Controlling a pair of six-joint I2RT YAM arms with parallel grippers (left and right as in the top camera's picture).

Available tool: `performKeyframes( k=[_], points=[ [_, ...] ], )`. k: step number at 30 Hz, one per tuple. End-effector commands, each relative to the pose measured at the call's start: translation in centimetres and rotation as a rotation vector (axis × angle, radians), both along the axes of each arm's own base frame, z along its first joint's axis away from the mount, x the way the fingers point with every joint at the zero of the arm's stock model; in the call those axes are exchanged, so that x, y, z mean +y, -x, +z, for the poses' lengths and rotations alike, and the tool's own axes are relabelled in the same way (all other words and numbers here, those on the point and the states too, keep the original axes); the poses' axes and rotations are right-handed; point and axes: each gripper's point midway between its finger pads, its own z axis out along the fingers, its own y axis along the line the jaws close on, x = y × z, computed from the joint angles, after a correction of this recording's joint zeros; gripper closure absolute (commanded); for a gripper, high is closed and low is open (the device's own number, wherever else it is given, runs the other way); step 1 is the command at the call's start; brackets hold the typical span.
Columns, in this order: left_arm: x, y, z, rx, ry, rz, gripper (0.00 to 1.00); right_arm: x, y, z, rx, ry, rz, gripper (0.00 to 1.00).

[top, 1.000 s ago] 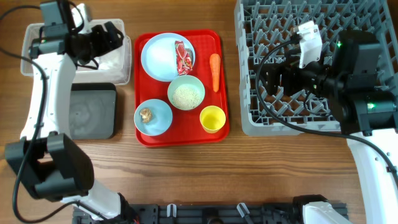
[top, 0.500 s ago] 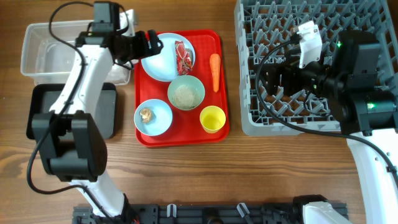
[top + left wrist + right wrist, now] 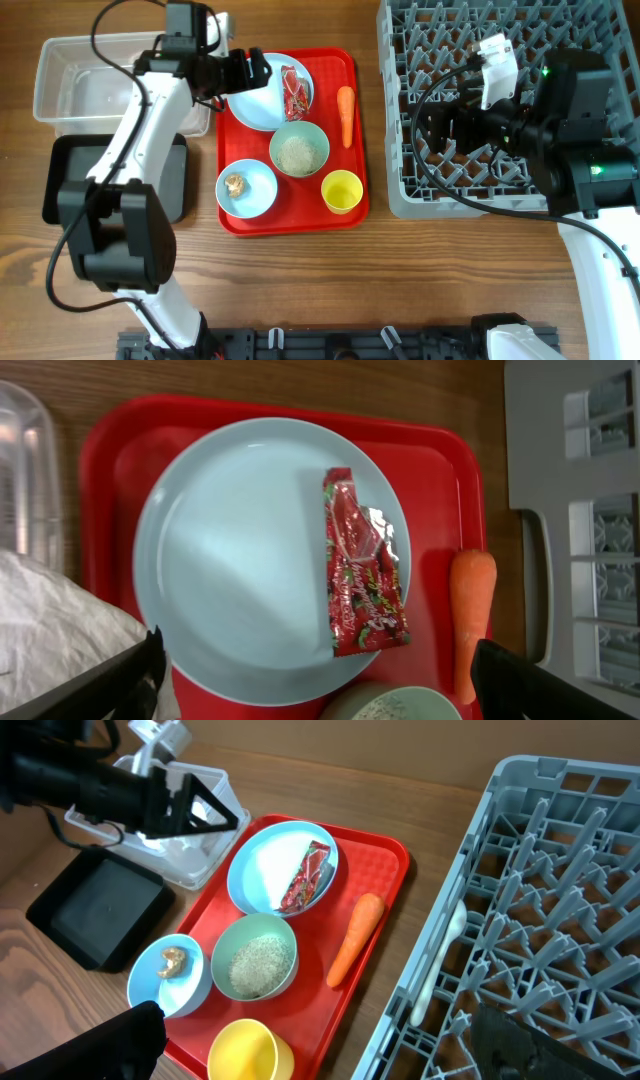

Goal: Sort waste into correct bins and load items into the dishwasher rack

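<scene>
Overhead, the grey rack [image 3: 420, 40] fills the right side, and the right gripper [image 3: 425, 125] hangs over it, fingers spread and holding nothing. Beside it the red tray [image 3: 300, 208] carries the plate [image 3: 265, 100] at its far end. The wrapper [image 3: 294, 90] lies on the plate's right half, lengthwise along the tray. The left gripper [image 3: 256, 72] hovers over the plate's left part, spread wide and empty. From its wrist, the wrapper's long axis crosses the line between its fingers, so this arm looks better placed.
</scene>
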Motion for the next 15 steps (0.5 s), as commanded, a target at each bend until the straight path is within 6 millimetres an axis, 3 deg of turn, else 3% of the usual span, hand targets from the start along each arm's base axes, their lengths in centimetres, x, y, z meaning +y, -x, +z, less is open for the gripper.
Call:
performKeyframes(
  k=[1, 4, 5, 6, 8, 10, 15],
  points=[
    [3.3, -0.1, 5.1, -0.105, 0.002, 0.084, 0.08, -0.2, -0.3, 0.6, -0.021, 0.011, -0.002, 0.00],
    [6.2, 0.1, 6.7, -0.139, -0.026, 0.160, 0.25, -0.2, -0.3, 0.6, -0.021, 0.011, -0.002, 0.00],
    [7.4, 0.1, 6.8, -0.140, -0.047, 0.191, 0.41, -0.2, -0.3, 0.6, -0.022, 0.010, -0.002, 0.00],
    [8.3, 0.2, 6.6, -0.133, -0.066, 0.216, 0.67, -0.2, -0.3, 0.6, -0.022, 0.010, -0.002, 0.00],
    [9.7, 0.7, 6.0, -0.104, -0.102, 0.254, 0.88, -0.2, -0.3, 0.6, -0.023, 0.010, -0.002, 0.01],
    [11.0, 1.3, 5.3, -0.069, -0.166, 0.299, 0.96, -0.2, -0.3, 0.6, -0.021, 0.010, -0.002, 0.00],
    [14.4, 2.4, 4.7, -0.025, -0.305, 0.458, 0.96, -0.2, -0.3, 0.6, -0.022, 0.009, -0.003, 0.00]
  ],
)
